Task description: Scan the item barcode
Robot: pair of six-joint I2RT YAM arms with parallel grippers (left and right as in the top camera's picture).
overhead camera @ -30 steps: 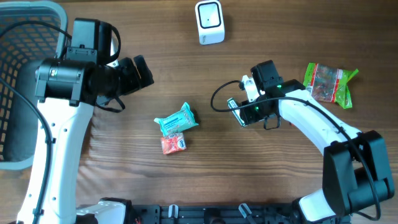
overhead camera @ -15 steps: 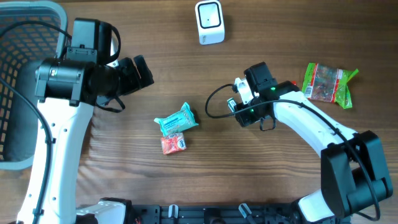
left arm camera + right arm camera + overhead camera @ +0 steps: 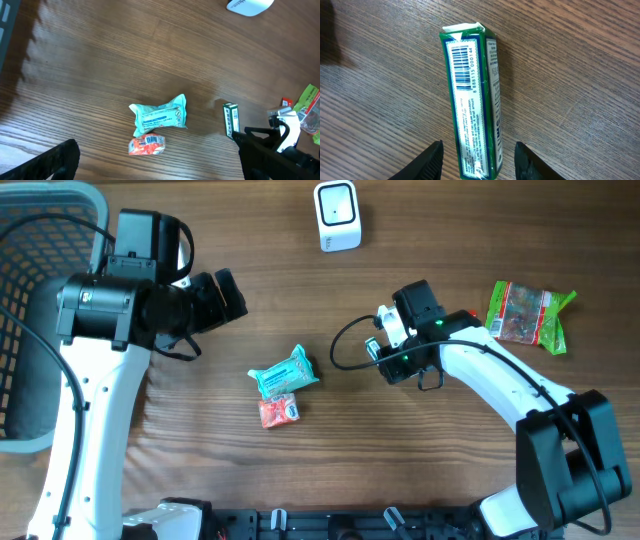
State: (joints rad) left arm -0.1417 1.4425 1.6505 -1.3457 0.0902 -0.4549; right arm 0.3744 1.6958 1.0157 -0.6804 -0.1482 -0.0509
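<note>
A narrow green box (image 3: 471,95) lies flat on the wooden table, its white barcode label facing up. My right gripper (image 3: 479,152) straddles the box's near end, open, with a small gap between each finger and the box. From overhead the right gripper (image 3: 380,352) sits right of centre and covers most of the box. The left wrist view shows the box (image 3: 230,119) beside the right arm. The white scanner (image 3: 337,215) stands at the far edge. My left gripper (image 3: 160,167) hangs wide open and empty above the table's left side.
A teal packet (image 3: 284,371) and an orange packet (image 3: 279,410) with a barcode lie together mid-table. A green and red bag (image 3: 527,313) lies at the right. A grey basket (image 3: 40,280) fills the far left corner.
The right arm shifted slightly left a second ago and has held still since. The left arm has not moved.
</note>
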